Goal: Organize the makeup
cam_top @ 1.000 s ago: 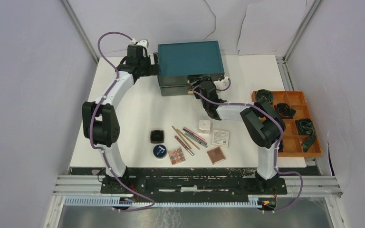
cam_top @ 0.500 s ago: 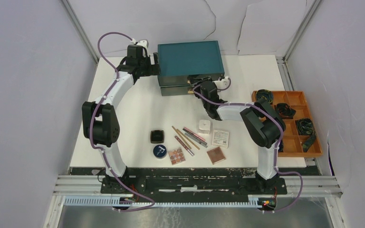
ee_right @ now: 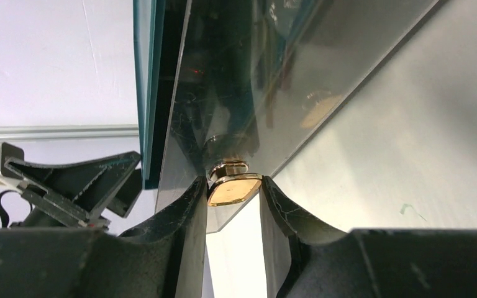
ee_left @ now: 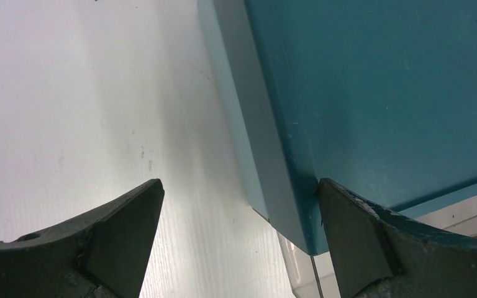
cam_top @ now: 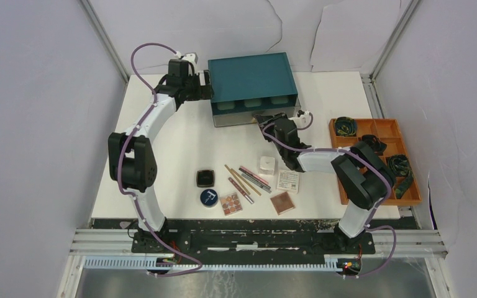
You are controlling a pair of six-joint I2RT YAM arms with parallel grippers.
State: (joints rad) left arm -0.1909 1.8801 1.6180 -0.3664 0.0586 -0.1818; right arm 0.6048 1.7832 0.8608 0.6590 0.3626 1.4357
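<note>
The makeup lies at the table's front: a black square compact (cam_top: 205, 178), a round dark-blue tin (cam_top: 209, 197), an eyeshadow palette (cam_top: 231, 203), thin pencils (cam_top: 243, 180), a white cube (cam_top: 266, 165), a white packet (cam_top: 287, 180) and a brown square compact (cam_top: 282, 202). My right gripper (cam_top: 266, 118) is shut on the gold knob (ee_right: 233, 190) of the teal box's clear drawer (cam_top: 251, 104), which stands partly open. My left gripper (cam_top: 206, 87) is open around the box's left front corner (ee_left: 298, 205), and its right finger (ee_left: 354, 230) touches the box.
The teal drawer box (cam_top: 253, 77) stands at the back centre. An orange tray (cam_top: 387, 186) with black coiled items sits at the right edge. White walls and metal rails close in the table on three sides.
The right gripper has pulled the knob toward the front and the drawer has slid out, showing its compartments. The right arm's elbow swung right. The left gripper stayed at the box.
</note>
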